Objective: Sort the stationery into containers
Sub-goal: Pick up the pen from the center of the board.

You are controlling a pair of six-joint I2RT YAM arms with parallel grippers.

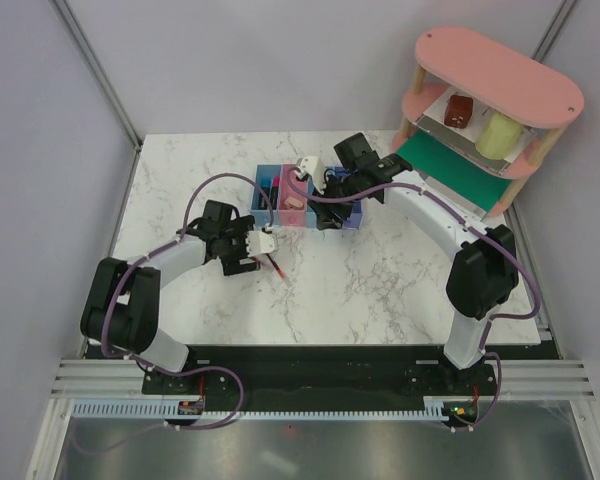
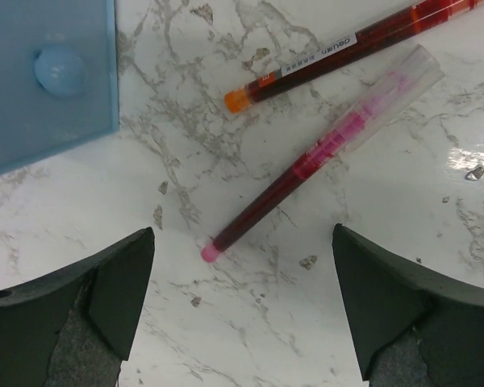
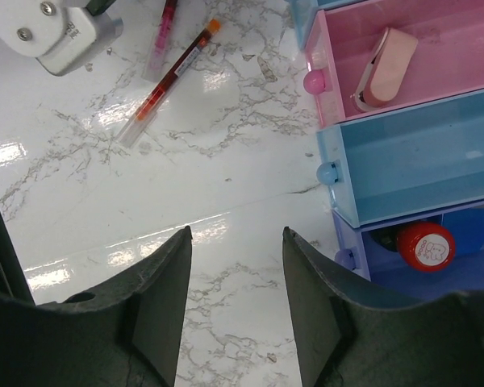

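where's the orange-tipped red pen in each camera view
top external: the orange-tipped pen is likely the thin red streak beside the left hand, too small to be sure.
left wrist: upper right, orange tip toward centre.
right wrist: upper left, slanted.
shared landmark: the pink-tipped pen lying next to it.

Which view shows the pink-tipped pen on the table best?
The left wrist view: the pink-tipped pen lies whole and sharp beside the orange-tipped pen. The right wrist view cuts it off at the top edge; top external shows only a tiny red streak by the left gripper.
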